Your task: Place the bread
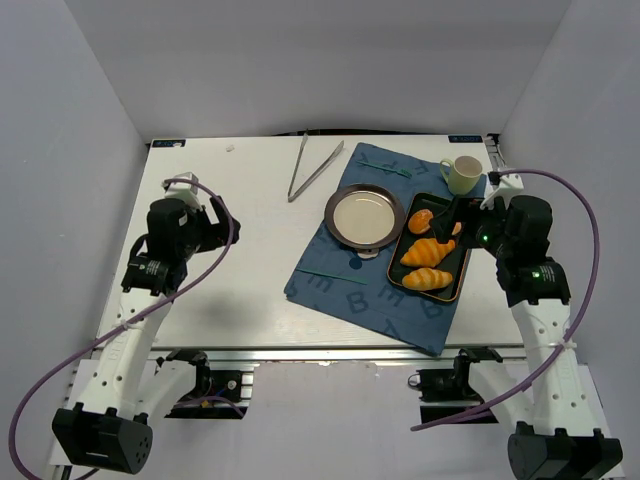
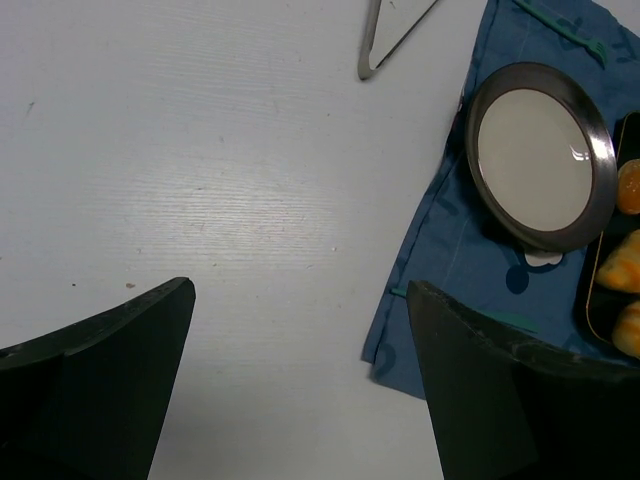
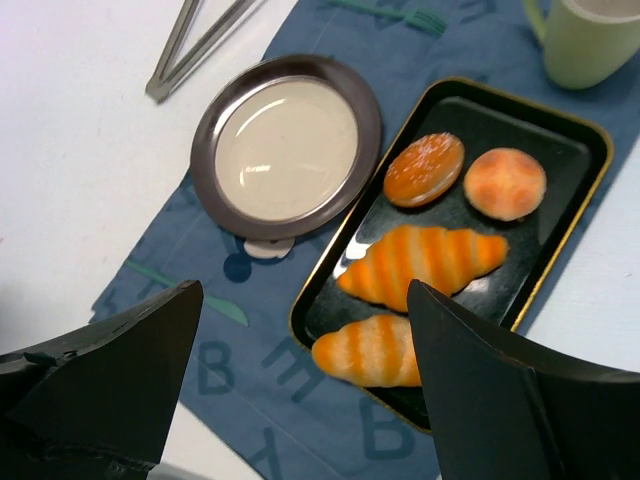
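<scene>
the bread (image 3: pixel 424 169) lies in the far half of the tray (image 3: pixel 480 112), at its left side, its long axis slanting and a darker crease running along it. nothing grips it. just to its right, close but not touching, sits a rounder bun (image 3: pixel 505 183). nearer in the same tray lie two croissants: one (image 3: pixel 420 262) just beside the bread and across the tray's middle, the other (image 3: pixel 368 350) at the near end. the tray rests on the right part of a cloth (image 3: pixel 300 420), with a plate (image 3: pixel 287 147) just to its left on the same cloth, almost meeting the tray's rim. a cup (image 3: pixel 590 40) stands beyond the tray's far corner. tongs (image 1: pixel 312 168) lie on the table (image 1: pixel 250 180) past the cloth's far left edge. the right gripper (image 3: pixel 302 300) hangs above the tray with its fingers spread wide and nothing between them; from the top view it covers part of the bun. the left gripper (image 2: pixel 300 290) hangs over the bare table well left of the cloth, its fingers also spread and holding nothing.
</scene>
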